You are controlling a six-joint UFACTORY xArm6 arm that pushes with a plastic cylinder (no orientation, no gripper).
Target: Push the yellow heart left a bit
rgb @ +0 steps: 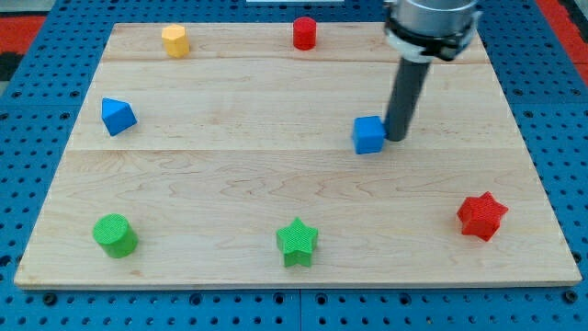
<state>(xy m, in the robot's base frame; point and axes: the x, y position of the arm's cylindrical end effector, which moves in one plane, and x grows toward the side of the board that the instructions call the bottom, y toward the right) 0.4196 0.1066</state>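
Your tip [397,138] is resting on the wooden board [276,184], just beside the blue cube [368,135], which is sitting on its view-left side; whether the two are touching cannot be told. The rod is a plain pusher, carrying and holding nothing. The yellow heart [175,40] is lying well apart from the tip, far toward the view's left and up near the board's top edge. The red cylinder [304,33] is standing between them along that edge. In my judgement, you are needing to bring the tip round to the heart's view-right side before any leftward push, and the blue cube is sitting directly in the straight line leftward.
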